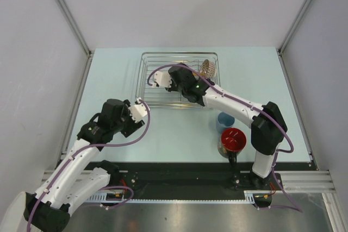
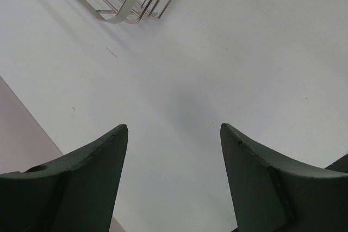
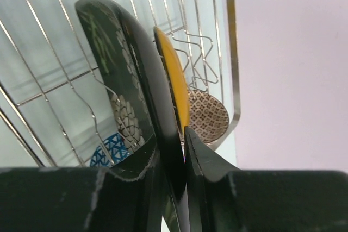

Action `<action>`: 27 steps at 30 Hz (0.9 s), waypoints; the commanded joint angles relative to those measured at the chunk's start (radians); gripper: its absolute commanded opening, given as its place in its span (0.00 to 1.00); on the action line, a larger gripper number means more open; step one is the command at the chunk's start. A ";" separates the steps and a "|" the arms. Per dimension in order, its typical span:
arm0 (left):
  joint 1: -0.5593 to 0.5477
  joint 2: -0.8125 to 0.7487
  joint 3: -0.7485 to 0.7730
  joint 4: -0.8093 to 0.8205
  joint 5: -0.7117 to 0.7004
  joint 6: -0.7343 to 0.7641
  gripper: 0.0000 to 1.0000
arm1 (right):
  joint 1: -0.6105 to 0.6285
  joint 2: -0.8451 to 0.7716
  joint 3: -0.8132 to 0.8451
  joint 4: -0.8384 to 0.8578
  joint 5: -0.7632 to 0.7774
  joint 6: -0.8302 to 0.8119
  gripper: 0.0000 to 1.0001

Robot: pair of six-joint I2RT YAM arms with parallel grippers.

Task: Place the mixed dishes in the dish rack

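Note:
The silver wire dish rack (image 1: 155, 61) stands at the back middle of the table. The speckled bowl (image 1: 208, 68) stands on edge in its far right corner and also shows in the right wrist view (image 3: 211, 117). My right gripper (image 1: 165, 80) is over the rack, shut on the square black plate (image 3: 133, 74), which it holds edge-on, yellow centre (image 3: 173, 77) facing the bowl. The light blue cup (image 1: 225, 119) and the dark mug with red inside (image 1: 232, 140) stand on the table right of centre. My left gripper (image 1: 140, 108) is open and empty near the rack's front left corner (image 2: 122, 9).
The right arm reaches across from the front right, behind the cup and mug. Grey walls and frame posts close in the table on both sides and at the back. A black rail runs along the near edge.

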 commanded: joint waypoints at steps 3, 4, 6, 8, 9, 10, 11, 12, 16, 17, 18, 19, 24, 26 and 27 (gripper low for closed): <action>0.008 -0.007 -0.002 0.027 -0.014 0.007 0.74 | 0.037 -0.155 0.025 0.232 0.114 -0.054 0.00; 0.008 -0.009 -0.002 0.029 -0.014 0.007 0.75 | 0.041 -0.162 0.018 0.258 0.121 -0.067 0.00; 0.008 -0.006 0.000 0.029 -0.014 0.008 0.75 | 0.042 -0.178 -0.011 0.290 0.135 -0.077 0.00; 0.008 -0.004 0.004 0.030 -0.016 0.010 0.75 | 0.043 -0.188 -0.031 0.324 0.138 -0.084 0.00; 0.008 -0.004 0.004 0.030 -0.016 0.008 0.75 | 0.042 -0.188 -0.044 0.332 0.138 -0.089 0.00; 0.008 -0.003 0.006 0.030 -0.016 0.008 0.75 | 0.040 -0.190 -0.050 0.349 0.146 -0.094 0.00; 0.008 -0.004 0.006 0.029 -0.016 0.008 0.75 | 0.040 -0.192 -0.054 0.355 0.149 -0.106 0.00; 0.008 -0.001 0.006 0.027 -0.017 0.008 0.75 | 0.041 -0.195 -0.059 0.353 0.151 -0.113 0.00; 0.008 -0.004 0.000 0.027 -0.019 0.013 0.75 | 0.049 -0.208 -0.056 0.392 0.154 -0.149 0.00; 0.008 -0.006 -0.003 0.030 -0.019 0.013 0.75 | 0.051 -0.213 -0.055 0.392 0.152 -0.159 0.00; 0.008 -0.007 -0.003 0.032 -0.020 0.014 0.75 | 0.051 -0.218 -0.054 0.392 0.152 -0.167 0.00; 0.008 -0.004 -0.003 0.034 -0.019 0.011 0.75 | 0.052 -0.221 -0.054 0.393 0.152 -0.173 0.00; 0.008 0.000 0.003 0.034 -0.016 0.004 0.75 | 0.045 -0.233 -0.054 0.392 0.143 -0.199 0.00; 0.008 0.000 0.003 0.032 -0.017 0.005 0.75 | 0.040 -0.233 -0.051 0.386 0.135 -0.196 0.00; 0.008 0.002 0.003 0.034 -0.019 0.005 0.75 | 0.037 -0.233 -0.053 0.373 0.135 -0.190 0.00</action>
